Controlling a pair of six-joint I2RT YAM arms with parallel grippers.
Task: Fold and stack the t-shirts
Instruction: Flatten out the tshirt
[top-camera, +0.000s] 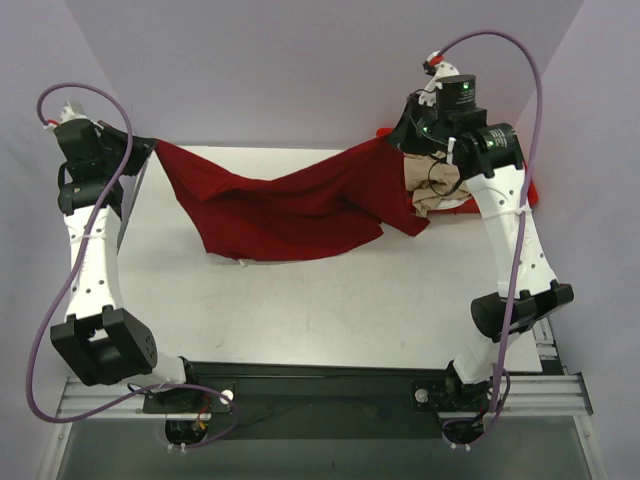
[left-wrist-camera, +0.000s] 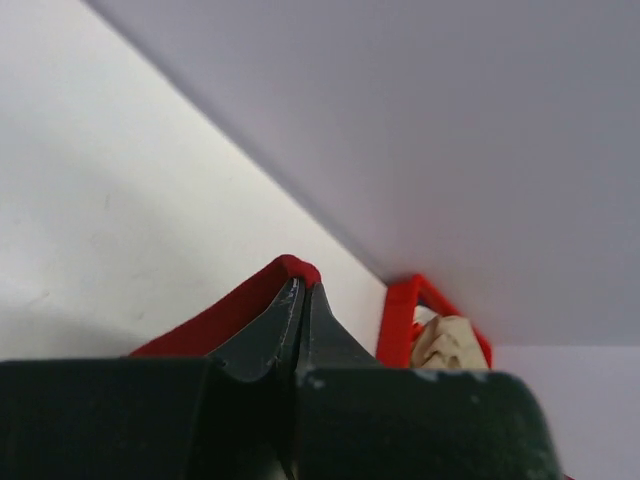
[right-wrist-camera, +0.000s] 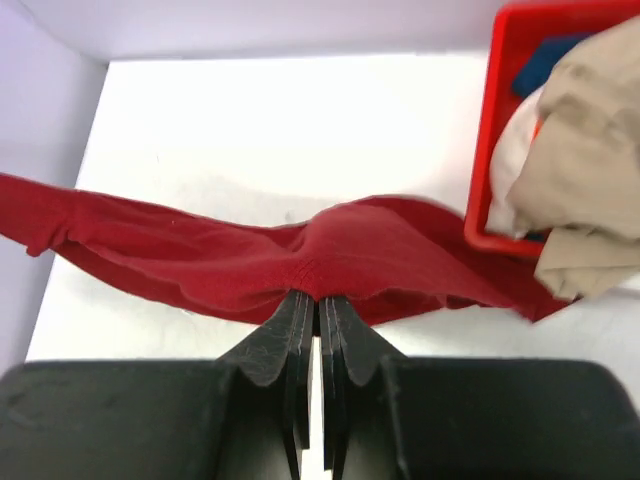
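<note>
The left hand (top-camera: 148, 147), pressed together, pinches one end of the red shirt (top-camera: 290, 205) over the surface's (top-camera: 350, 300) far-left corner. The shirt's long axis runs left to right and sags onto the surface mid-span. The right hand (right-wrist-camera: 318, 300) pinches the other end beside the bin (right-wrist-camera: 488, 130).

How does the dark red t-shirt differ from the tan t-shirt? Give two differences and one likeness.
The dark red t-shirt is pinched by the left gripper and right gripper; the tan t-shirt by neither. The red one hangs over the table; the tan one lies crumpled in the red bin. Both are unfolded.
</note>
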